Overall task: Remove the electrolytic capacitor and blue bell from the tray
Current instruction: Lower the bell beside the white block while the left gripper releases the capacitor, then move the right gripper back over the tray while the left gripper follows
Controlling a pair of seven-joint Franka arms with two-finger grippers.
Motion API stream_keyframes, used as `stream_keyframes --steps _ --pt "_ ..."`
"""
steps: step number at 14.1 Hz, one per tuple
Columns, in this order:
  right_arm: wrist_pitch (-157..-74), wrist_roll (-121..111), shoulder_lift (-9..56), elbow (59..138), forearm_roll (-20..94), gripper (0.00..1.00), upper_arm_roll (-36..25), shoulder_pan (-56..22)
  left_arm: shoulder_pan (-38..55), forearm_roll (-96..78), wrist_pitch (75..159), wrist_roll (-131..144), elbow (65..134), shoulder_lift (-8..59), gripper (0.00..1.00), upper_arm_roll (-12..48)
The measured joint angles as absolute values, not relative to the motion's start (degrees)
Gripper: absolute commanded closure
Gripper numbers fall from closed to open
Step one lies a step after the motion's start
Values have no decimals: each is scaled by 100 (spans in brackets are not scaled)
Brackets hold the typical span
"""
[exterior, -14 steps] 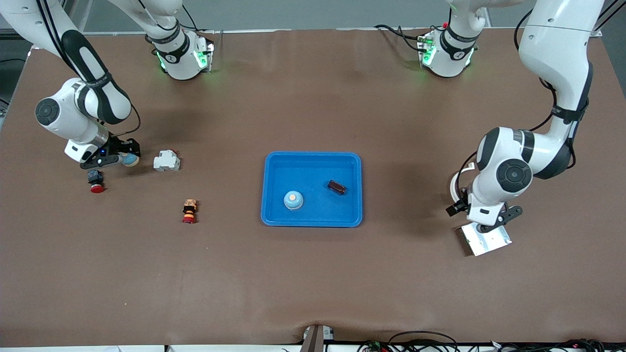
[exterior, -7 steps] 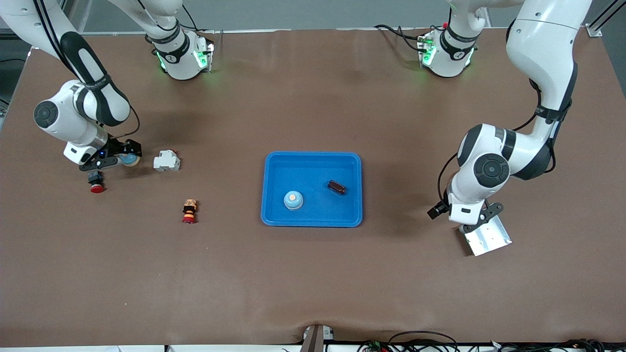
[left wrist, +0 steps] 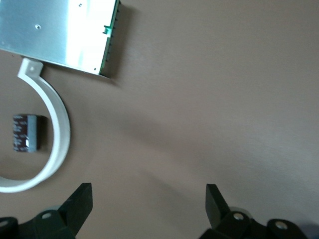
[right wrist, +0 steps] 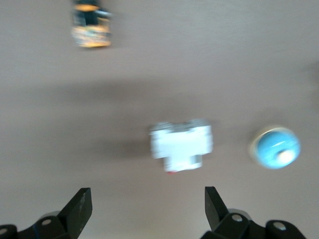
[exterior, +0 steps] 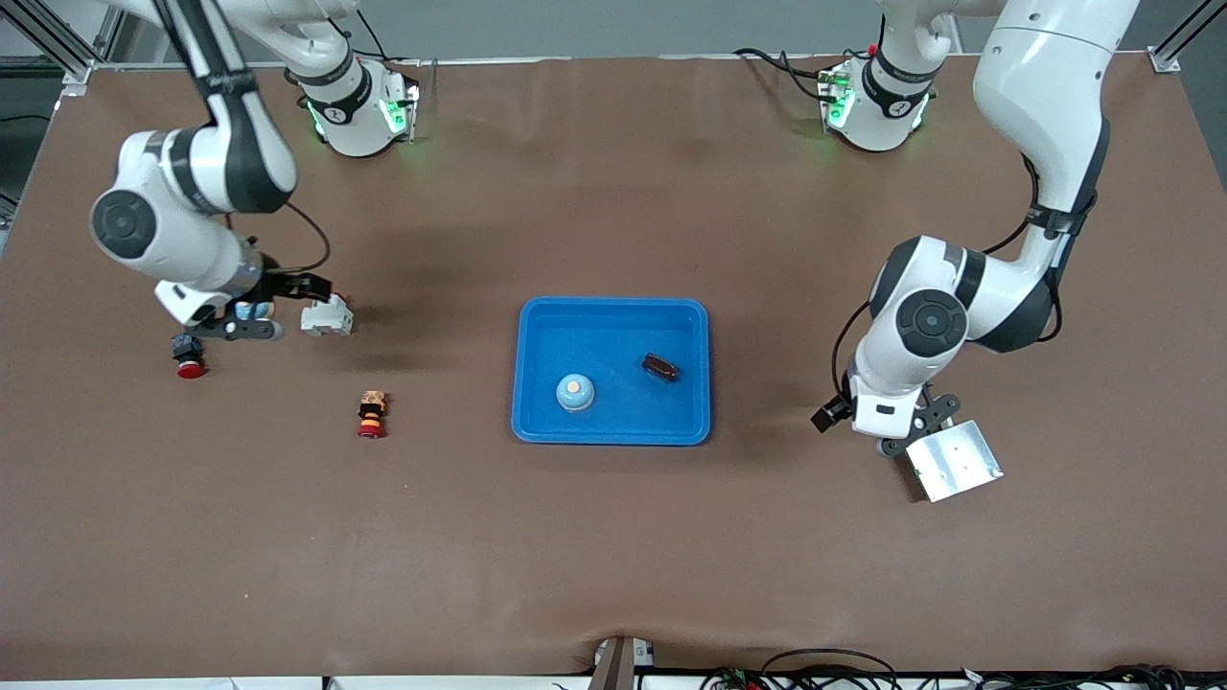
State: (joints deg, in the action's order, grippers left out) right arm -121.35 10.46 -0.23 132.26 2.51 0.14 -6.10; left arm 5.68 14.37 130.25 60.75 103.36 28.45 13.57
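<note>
With elbows bent, the right gripper [exterior: 271,309] hovers jaws wide over a white plastic block [exterior: 327,315], the left gripper [exterior: 906,428] jaws wide beside a shiny metal plate [exterior: 952,461].

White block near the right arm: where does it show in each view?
Front view: white block at the right arm's end of the table, farther from the camera than the button.
Right wrist view: white block near the picture's middle.
Left wrist view: not in it.
Shared landmark: the button.
</note>
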Motion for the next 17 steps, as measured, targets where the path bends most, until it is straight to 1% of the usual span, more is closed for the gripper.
stream_keyframes --steps 2,4,7,9,11,13,17 --pt "-12101 1922 -65 13127 689 0 17 -1149 660 1437 13025 6184 10277 2852 0 1357" --pt "-12277 2963 -57 13105 891 0 13 -1659 664 1437 13025 6188 10223 2852 0 1355" --pt "-12995 4708 -15 13106 913 0 15 -2579 633 1437 13024 6188 10116 2839 0 1351" --pt "-13516 5523 125 13109 913 0 16 -3126 589 1437 13020 6064 10065 2791 0 1348" --pt "-13978 6015 415 13092 913 0 14 -3470 516 1437 13009 5873 10053 2720 0 1335" --pt "-14152 6356 850 12841 913 0 6 -3639 437 1438 12991 5689 10050 2647 0 1331" --pt "-14165 7045 2046 11601 871 0 -15 -3922 166 1438 12710 4794 9999 2412 0 1316"
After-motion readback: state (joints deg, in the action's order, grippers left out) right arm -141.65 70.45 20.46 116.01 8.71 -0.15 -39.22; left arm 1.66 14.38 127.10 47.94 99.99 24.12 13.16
